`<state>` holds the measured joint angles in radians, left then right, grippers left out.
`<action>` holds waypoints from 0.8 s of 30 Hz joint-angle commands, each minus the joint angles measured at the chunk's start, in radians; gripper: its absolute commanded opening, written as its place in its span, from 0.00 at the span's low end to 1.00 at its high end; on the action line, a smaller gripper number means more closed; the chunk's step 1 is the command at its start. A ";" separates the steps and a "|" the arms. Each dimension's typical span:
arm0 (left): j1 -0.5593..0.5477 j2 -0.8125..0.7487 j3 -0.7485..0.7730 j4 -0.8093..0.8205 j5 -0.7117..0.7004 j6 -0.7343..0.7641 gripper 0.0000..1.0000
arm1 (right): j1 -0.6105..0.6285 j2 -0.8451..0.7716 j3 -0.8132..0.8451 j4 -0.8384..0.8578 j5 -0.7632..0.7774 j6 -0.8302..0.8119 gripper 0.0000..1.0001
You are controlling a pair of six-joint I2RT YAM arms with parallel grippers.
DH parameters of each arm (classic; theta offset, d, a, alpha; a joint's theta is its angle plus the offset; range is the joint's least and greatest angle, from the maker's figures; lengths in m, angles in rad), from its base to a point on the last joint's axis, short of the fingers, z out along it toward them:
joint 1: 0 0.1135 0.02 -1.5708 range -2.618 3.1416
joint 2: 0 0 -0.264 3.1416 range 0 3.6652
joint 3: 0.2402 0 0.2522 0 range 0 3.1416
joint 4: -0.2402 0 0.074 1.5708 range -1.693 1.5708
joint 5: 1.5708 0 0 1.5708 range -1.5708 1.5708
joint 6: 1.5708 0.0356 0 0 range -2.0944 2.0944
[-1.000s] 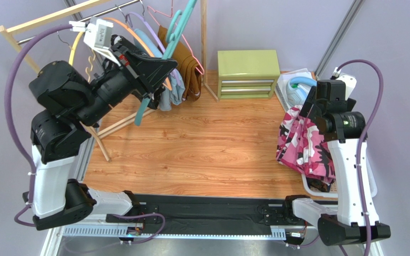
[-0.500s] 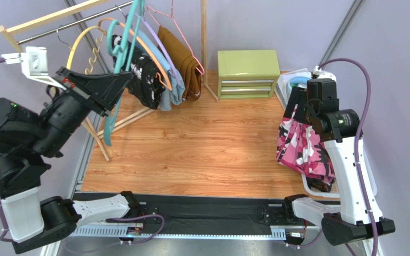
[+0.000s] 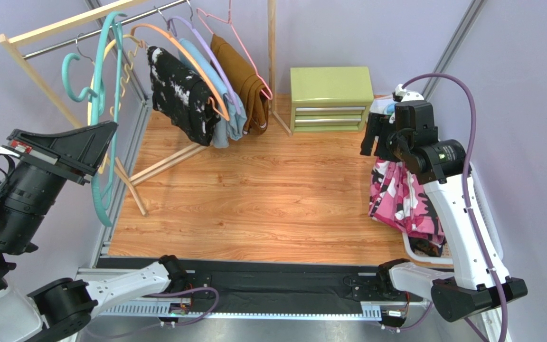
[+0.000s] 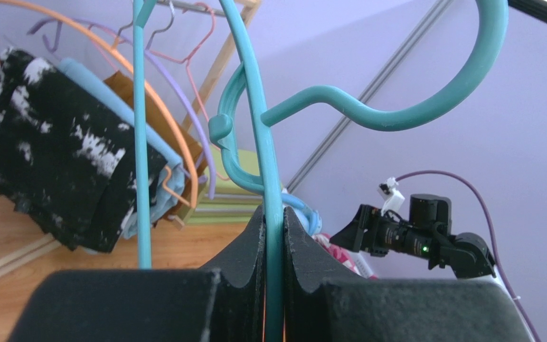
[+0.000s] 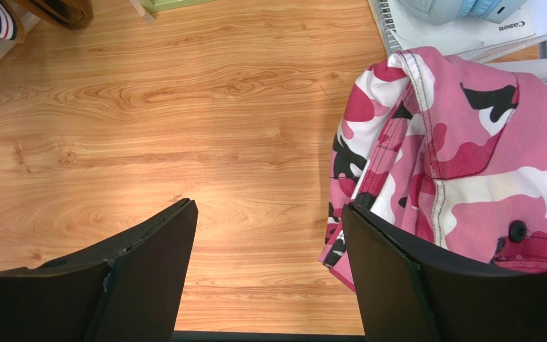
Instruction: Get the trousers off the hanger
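My left gripper (image 3: pixel 105 132) is shut on an empty teal hanger (image 3: pixel 104 114) and holds it upright, left of the clothes rack and off its rail. In the left wrist view the hanger's bar (image 4: pixel 255 107) runs between the closed jaws of the gripper (image 4: pixel 274 221). The pink camouflage trousers (image 3: pixel 401 199) lie draped over the edge of a white basket at the right. My right gripper (image 3: pixel 370 139) is open and empty above their far end; in the right wrist view (image 5: pixel 268 206) the trousers (image 5: pixel 469 164) lie beside its right finger. The navy trousers cannot be made out.
The wooden rack (image 3: pixel 55 28) at the back left holds several hangers, a black garment with white splotches (image 3: pixel 180 92), a light blue one and a brown one (image 3: pixel 244 82). A green drawer box (image 3: pixel 330 96) stands at the back. The white basket (image 3: pixel 497 242) sits at the right edge.
My left arm has swung left and toward the front, carrying the teal hanger off the rack. My right gripper has moved left, toward the middle.
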<state>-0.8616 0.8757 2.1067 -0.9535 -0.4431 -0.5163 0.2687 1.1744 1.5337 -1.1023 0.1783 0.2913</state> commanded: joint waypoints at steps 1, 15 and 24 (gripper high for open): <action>0.004 0.000 -0.054 -0.109 -0.051 -0.095 0.00 | 0.007 0.002 -0.017 0.062 -0.040 -0.006 0.79; 0.004 0.052 -0.263 -0.042 -0.327 -0.200 0.00 | 0.032 0.005 -0.047 0.065 -0.080 0.000 0.79; 0.125 0.146 -0.326 0.119 -0.340 -0.218 0.00 | 0.040 -0.036 -0.079 0.048 -0.077 -0.006 0.79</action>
<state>-0.8413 1.0080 1.8103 -0.9749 -0.8169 -0.7311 0.3019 1.1728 1.4719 -1.0729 0.1062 0.2913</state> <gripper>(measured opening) 0.120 0.786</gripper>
